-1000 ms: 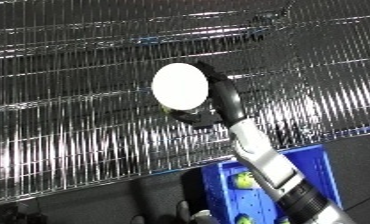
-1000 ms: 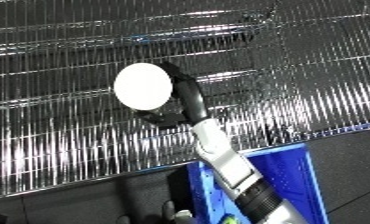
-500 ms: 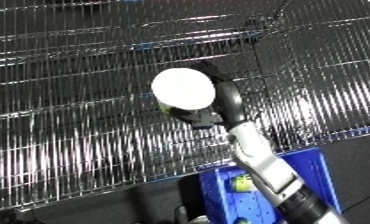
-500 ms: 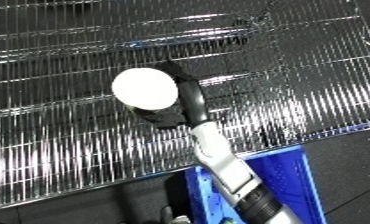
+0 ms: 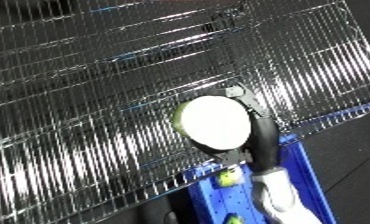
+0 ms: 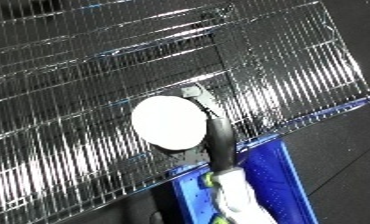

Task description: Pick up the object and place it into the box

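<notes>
A white round object with a greenish edge is held up in my right hand, whose black fingers curl round it from behind and below. It hangs over the front edge of a wire rack, just above the top corner of the blue bin. My white forearm rises from the lower edge across the bin. The object's back side is hidden. My left hand does not show.
The shiny wire rack fills most of both views, and its front edge runs diagonally past the bin. Dark floor lies at the right. Small yellow-green spots show inside the bin by my wrist.
The view has tilted and shifted. My right hand with the white object has come down and back from over the rack to its front edge, close above the bin.
</notes>
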Tool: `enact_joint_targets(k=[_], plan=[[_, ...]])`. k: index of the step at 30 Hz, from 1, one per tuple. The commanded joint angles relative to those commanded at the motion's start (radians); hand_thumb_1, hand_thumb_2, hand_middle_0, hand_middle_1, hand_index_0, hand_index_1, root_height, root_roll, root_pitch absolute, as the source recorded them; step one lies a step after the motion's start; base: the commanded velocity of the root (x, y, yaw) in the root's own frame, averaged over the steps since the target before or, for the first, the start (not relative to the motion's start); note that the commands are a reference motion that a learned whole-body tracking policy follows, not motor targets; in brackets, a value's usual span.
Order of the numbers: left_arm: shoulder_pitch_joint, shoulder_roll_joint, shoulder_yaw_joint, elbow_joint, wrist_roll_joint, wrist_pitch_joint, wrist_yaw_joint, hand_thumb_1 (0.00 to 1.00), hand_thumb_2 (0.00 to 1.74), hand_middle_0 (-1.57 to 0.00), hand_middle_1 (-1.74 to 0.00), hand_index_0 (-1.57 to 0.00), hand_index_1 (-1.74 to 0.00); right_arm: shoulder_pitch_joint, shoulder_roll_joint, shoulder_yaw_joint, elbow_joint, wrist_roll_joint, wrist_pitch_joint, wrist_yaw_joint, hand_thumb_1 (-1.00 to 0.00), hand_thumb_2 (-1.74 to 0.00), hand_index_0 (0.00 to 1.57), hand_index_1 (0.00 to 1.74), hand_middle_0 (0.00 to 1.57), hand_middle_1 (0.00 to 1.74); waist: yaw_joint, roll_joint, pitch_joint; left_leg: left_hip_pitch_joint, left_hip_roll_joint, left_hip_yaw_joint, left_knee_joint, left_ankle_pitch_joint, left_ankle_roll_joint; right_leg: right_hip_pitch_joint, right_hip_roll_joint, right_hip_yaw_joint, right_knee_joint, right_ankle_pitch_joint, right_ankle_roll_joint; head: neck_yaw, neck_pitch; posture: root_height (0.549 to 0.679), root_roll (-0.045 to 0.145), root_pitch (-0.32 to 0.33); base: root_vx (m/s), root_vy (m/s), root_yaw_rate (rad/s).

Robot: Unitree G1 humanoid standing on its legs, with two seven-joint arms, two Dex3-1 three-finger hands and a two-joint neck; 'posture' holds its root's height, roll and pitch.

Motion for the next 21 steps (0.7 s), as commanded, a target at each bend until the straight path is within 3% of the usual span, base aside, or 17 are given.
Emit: enact_joint_targets(k=[6,11,14,21], plan=[[0.021,-0.001,0.023,-0.009,0.007,-0.012,-0.002,1.0,1.74,-1.57,-1.74,-1.57,-1.74,0.106,-0.005,-0.059,-0.061,-0.027,-0.053,-0.023,-0.95,-1.65,1.49,1.65,1.49,1.65,-0.029,-0.003,0.0,0.027,0.01,0.009,-0.046,0.012,-0.0045,0.028,0.0105,0.014,-0.047,0.011,0.0059,0.016,0.019,0.619,0.056,0.095,-0.072,-0.028,-0.198],[0.054,-0.004,0.052,-0.017,0.006,-0.035,-0.019,1.0,1.74,-1.57,-1.74,-1.57,-1.74,0.236,-0.022,-0.138,-0.105,-0.044,-0.103,-0.088,-0.95,-1.65,1.49,1.65,1.49,1.65,-0.068,-0.005,0.0,0.05,0.023,0.027,-0.069,0.014,-0.01,0.054,0.0147,0.025,-0.086,0.018,0.0074,0.061,0.037,0.626,0.065,0.101,-0.083,-0.007,-0.25],[0.085,-0.012,0.068,-0.024,-0.007,-0.061,-0.025,1.0,1.74,-1.57,-1.74,-1.57,-1.74,0.334,-0.025,-0.194,-0.109,-0.024,-0.141,-0.12,-0.95,-1.65,1.49,1.65,1.49,1.65,-0.099,-0.002,0.0,0.066,0.033,0.04,-0.074,0.011,-0.0125,0.063,0.0133,0.035,-0.096,0.017,0.0063,0.073,0.037,0.628,0.073,0.101,-0.037,0.063,-0.256],[0.148,-0.023,0.089,-0.029,-0.038,-0.117,-0.045,1.0,1.74,-1.57,-1.74,-1.57,-1.74,0.534,-0.023,-0.271,-0.033,0.053,-0.232,-0.094,-0.95,-1.65,1.49,1.65,1.49,1.65,-0.173,0.01,0.0,0.107,0.051,0.072,-0.114,0.017,-0.0128,0.07,0.0195,0.066,-0.118,0.015,0.0041,0.108,0.049,0.631,0.083,0.107,-0.021,0.087,-0.195]])
